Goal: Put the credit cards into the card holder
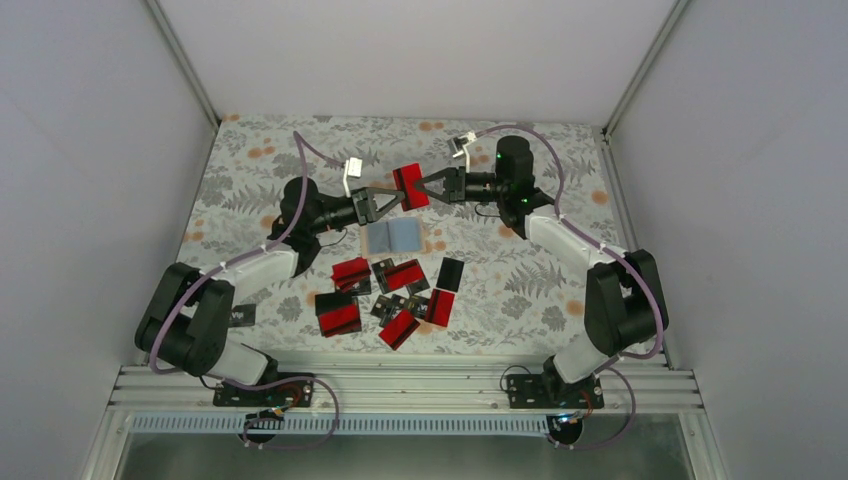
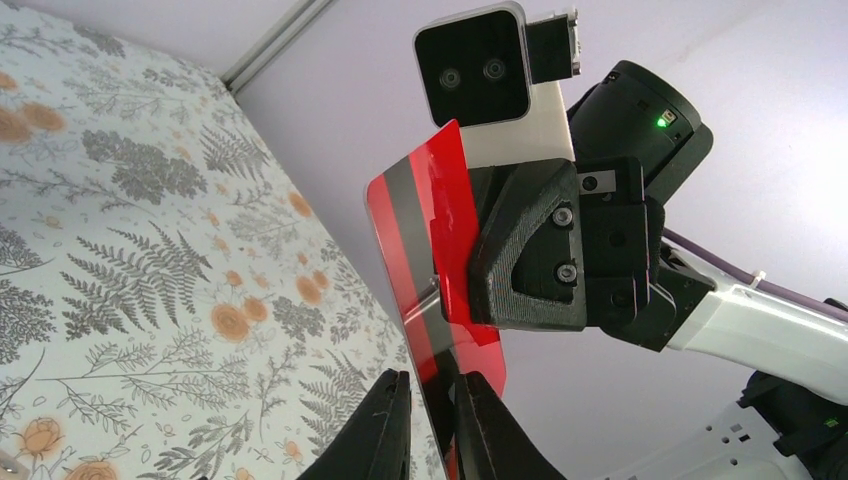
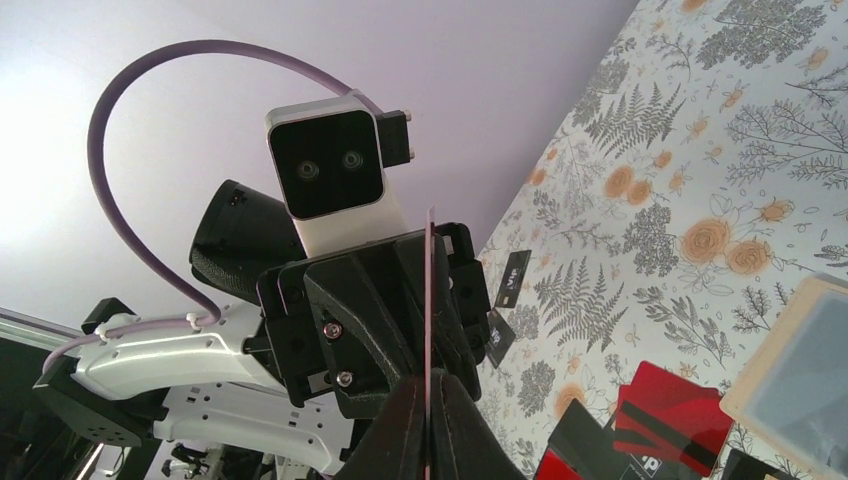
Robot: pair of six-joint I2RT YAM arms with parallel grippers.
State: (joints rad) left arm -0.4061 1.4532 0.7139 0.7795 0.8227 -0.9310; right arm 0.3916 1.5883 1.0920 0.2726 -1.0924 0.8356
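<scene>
- Outliers: two thin black rectangular cards lie flat beside the left arm, well apart from the other cards.
- Left gripper (image 1: 388,203): raised above the table. Its two fingers (image 2: 388,425) flank the lower edge of one red rectangular plastic card with a grey stripe (image 1: 408,183), leaving only a narrow gap. Whether they press on it cannot be told.
- Loose cards: one cluster of thin red-and-black rectangular cards (image 1: 338,313) lies flat at mid-table. About nine are countable; several overlap, so the exact number cannot be told.
- Card holder: one flat folding case with a tan rim and pale blue-grey inside (image 1: 392,237) lies open on the table, between the cluster and the raised card.
- Raised card: one, held on edge in the air between the two grippers.
- Right gripper (image 1: 430,190): fingers clamped on the raised card.
- Surface: one table cloth, pale with grey fern and orange flower print (image 1: 520,290).
- Room: plain pale walls (image 1: 90,150) on three sides, with metal rails (image 1: 180,60) at the corners.
</scene>
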